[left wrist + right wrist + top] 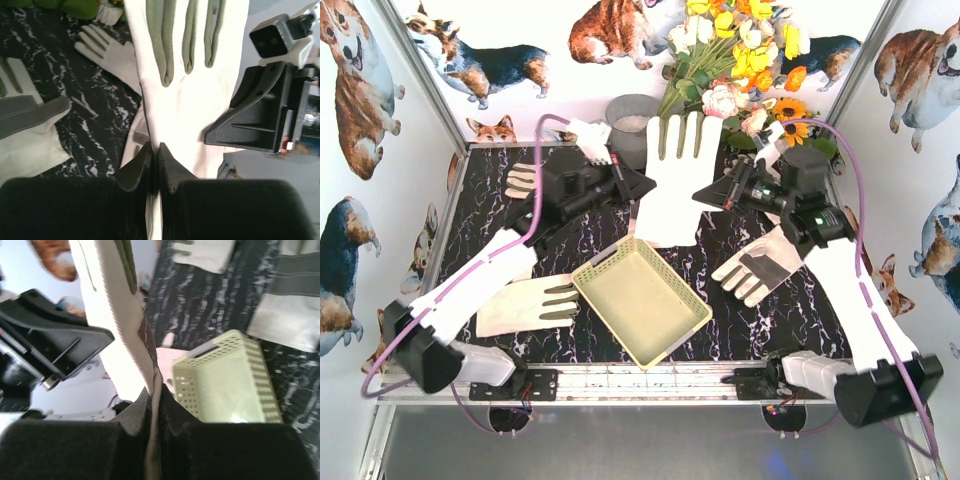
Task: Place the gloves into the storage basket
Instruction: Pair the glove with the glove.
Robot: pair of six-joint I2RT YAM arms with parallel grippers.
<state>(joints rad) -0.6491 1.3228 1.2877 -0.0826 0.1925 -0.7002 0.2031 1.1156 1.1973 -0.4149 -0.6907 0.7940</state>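
Observation:
Both grippers hold one cream-white glove (675, 180) upright in the air behind the pale yellow-green storage basket (692, 322), fingers up. My left gripper (636, 192) is shut on its left edge, seen in the left wrist view (155, 150) against the glove (195, 100). My right gripper (706, 196) is shut on its right edge, seen in the right wrist view (155, 387) pinching the glove (112, 315). The basket (225, 385) lies below and appears to have nothing in it. Other gloves lie left (525, 305) and right (757, 265) of the basket.
More gloves lie at the far left (523, 180), by the grey bucket (590, 140) and near the flowers (770, 140). The grey metal bucket (630, 118) and a flower bunch (740, 60) stand at the back. Walls enclose the dark marbled table (740, 320).

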